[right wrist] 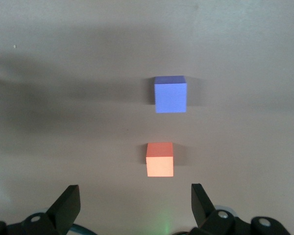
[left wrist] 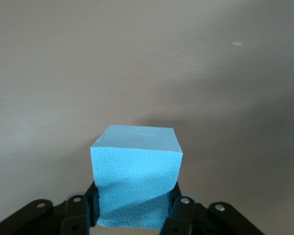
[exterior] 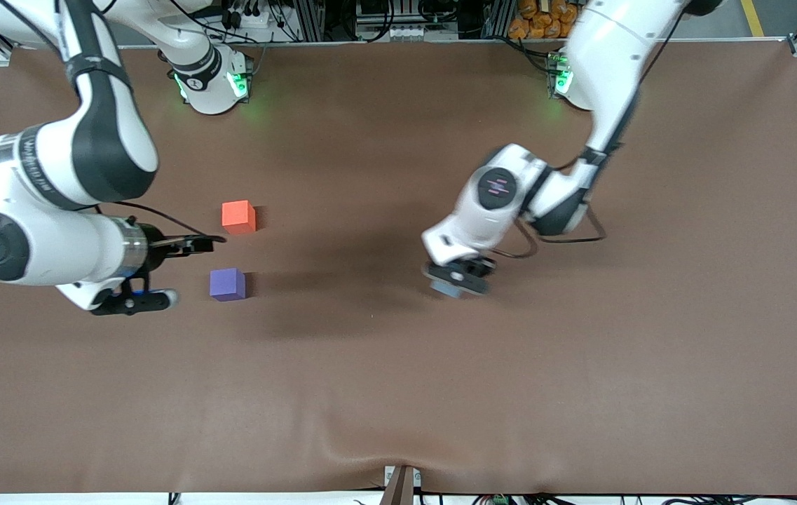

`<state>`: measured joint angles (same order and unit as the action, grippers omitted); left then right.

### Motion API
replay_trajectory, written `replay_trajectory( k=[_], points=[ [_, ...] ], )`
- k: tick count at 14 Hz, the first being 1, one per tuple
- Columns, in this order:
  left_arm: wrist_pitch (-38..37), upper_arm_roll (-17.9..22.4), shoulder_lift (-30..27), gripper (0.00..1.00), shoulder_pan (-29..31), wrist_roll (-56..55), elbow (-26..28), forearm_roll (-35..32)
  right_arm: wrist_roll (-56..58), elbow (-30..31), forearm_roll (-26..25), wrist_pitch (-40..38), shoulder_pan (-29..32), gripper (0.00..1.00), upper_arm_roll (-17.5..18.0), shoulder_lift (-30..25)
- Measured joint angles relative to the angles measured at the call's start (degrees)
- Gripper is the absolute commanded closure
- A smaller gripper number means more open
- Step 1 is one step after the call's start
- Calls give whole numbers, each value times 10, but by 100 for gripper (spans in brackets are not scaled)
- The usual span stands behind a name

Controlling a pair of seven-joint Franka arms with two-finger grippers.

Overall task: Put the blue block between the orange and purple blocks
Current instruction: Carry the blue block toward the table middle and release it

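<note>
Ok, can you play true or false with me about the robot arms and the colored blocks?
1. The left gripper is holding the blue block. True.
2. The orange block sits on top of the purple block. False: they rest apart on the table, the purple one nearer the front camera.
3. The right gripper is holding the orange block. False: it is open and empty, beside the two blocks.
4. The blue block is already between the other two. False: the gap between them holds nothing.
</note>
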<state>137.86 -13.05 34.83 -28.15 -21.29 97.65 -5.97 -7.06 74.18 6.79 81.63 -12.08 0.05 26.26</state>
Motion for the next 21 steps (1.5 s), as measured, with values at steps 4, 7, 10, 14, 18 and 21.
replay_trajectory(
  k=[4,7,10,14,18,21],
  points=[
    [-47,2,62,100,-96,-59,-90,0,1,32,0,26,-2,0,-3,1],
    [-49,5,100,100,-134,-82,-113,0,2,93,0,95,-3,0,-1,-14],
    [-52,6,114,0,-142,-116,-129,0,2,132,0,116,-8,0,0,-33],
    [-64,8,109,0,-139,-136,-144,0,2,139,0,118,-16,0,0,-43],
    [-199,17,31,0,-95,-136,-167,0,-1,141,0,118,-40,0,0,-44],
    [-314,19,-69,0,14,-105,-171,-1,-36,143,4,120,-61,0,1,-44]
  ],
)
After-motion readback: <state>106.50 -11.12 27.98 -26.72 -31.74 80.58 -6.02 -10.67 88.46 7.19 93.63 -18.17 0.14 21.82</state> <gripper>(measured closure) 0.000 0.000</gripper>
